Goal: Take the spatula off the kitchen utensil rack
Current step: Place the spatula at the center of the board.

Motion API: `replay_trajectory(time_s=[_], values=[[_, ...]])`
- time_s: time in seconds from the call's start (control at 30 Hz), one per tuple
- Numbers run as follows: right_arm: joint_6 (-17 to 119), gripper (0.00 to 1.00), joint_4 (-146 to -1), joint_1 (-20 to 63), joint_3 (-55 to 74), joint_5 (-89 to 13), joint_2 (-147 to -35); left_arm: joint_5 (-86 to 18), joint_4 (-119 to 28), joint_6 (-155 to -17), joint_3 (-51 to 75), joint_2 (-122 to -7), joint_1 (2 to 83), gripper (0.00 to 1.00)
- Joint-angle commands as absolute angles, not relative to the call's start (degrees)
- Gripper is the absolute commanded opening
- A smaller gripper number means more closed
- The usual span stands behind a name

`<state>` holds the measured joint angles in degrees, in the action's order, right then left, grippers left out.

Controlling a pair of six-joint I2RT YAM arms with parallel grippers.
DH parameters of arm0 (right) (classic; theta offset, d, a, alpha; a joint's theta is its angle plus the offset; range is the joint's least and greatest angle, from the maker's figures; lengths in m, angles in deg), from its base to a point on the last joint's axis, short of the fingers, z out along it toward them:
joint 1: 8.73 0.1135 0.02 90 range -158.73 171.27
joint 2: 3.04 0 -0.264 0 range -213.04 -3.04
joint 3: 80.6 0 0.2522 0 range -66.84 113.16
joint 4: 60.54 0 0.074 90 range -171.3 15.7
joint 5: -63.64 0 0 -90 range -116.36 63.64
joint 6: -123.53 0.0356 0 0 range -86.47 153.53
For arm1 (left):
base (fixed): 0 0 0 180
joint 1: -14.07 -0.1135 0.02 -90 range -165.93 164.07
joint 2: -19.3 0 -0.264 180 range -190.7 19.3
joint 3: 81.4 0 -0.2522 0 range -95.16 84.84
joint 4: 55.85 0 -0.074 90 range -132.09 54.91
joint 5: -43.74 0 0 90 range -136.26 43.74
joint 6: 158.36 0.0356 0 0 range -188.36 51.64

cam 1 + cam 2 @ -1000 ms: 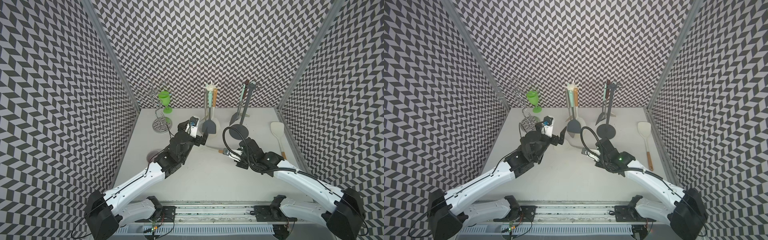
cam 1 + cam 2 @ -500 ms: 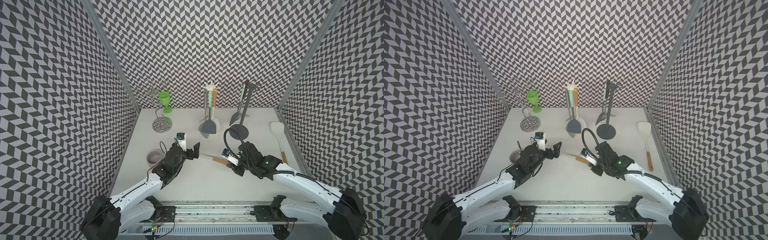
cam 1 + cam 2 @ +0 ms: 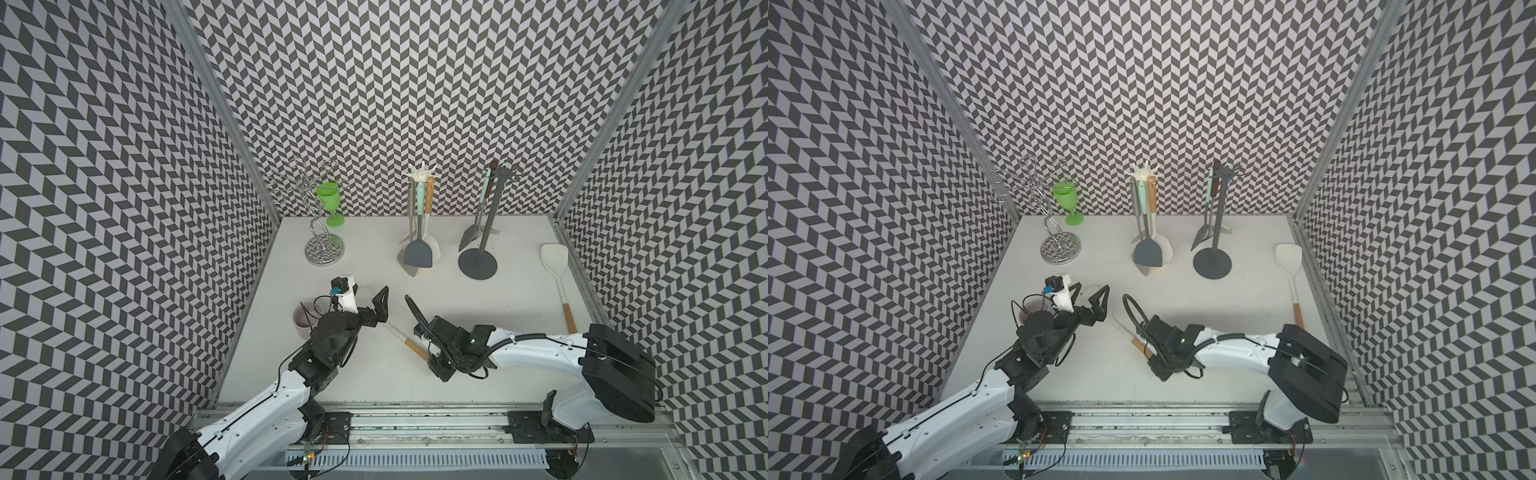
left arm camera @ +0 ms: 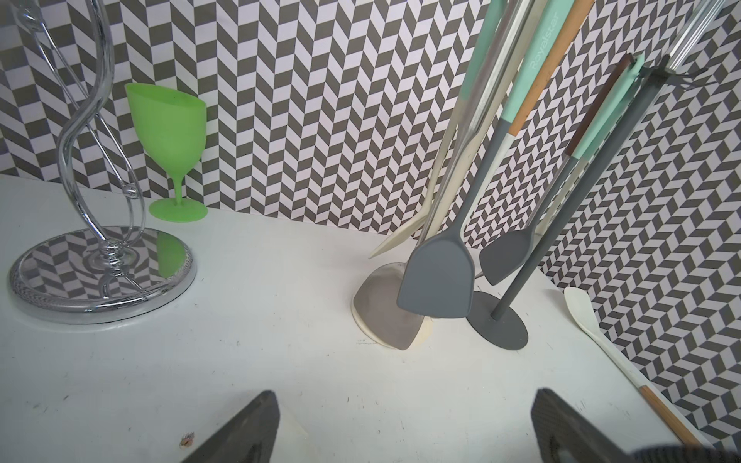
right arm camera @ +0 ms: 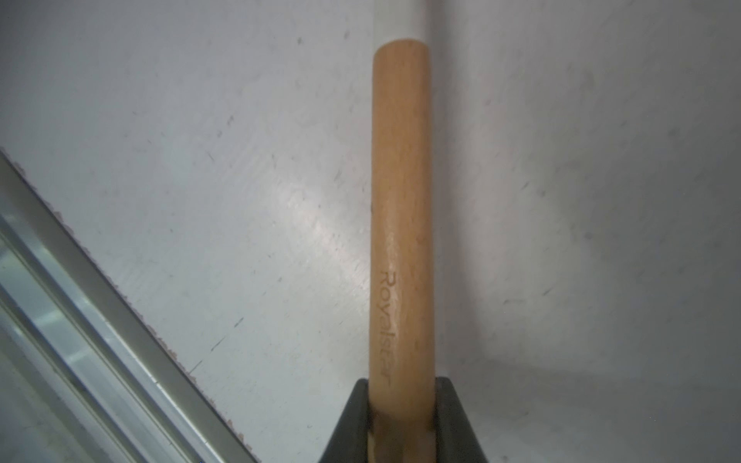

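Observation:
My right gripper [image 5: 401,383] is shut on the wooden handle of a white spatula [image 5: 401,200]. In both top views the spatula [image 3: 411,345] [image 3: 1136,345] lies low over the front middle of the table, apart from the racks. Its pale blade end reaches under my left gripper [image 3: 1089,296], which is open with nothing between its fingers [image 4: 256,417]. The cream utensil rack [image 3: 419,178] stands at the back with several utensils hanging on it. A dark grey rack [image 3: 478,264] stands next to it.
A second white spatula [image 3: 555,266] lies by the right wall. A chrome glass stand [image 3: 324,249] and a green goblet [image 3: 330,199] stand at the back left. A mauve cup [image 3: 305,320] sits beside my left arm. The metal rail [image 5: 80,320] borders the table's front.
Both arms have drawn back from the racks toward the front. The right gripper has carried the spatula with it. The left gripper has stayed open.

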<state>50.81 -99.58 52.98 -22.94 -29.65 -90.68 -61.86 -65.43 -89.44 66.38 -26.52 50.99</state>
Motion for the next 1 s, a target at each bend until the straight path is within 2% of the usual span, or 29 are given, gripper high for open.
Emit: replay_trajectory(time_s=[0.0,0.47,0.63,0.8,0.97], values=[[64.19,0.0,-95.44,54.36,-28.7,-27.12,-87.12,-62.81,-67.57,-89.19,66.59,-26.17,50.62,1.0],[82.23,0.0,-93.08,53.49,-44.33,-17.93,-68.15,-60.59,-69.12,-89.74,66.04,-30.63,50.63,1.0],[89.35,0.0,-95.64,53.44,-48.82,-12.29,-56.1,-60.35,-69.21,-89.72,66.16,-30.11,50.58,1.0],[93.47,0.0,-102.8,53.37,-49.44,-4.55,-43.74,-59.76,-69.31,-89.81,66.06,-30.09,50.58,1.0],[94.89,0.0,-105.71,51.92,-47.48,-0.23,-40.57,-59.09,-69.35,-90.03,65.97,-30.44,50.64,1.0]])
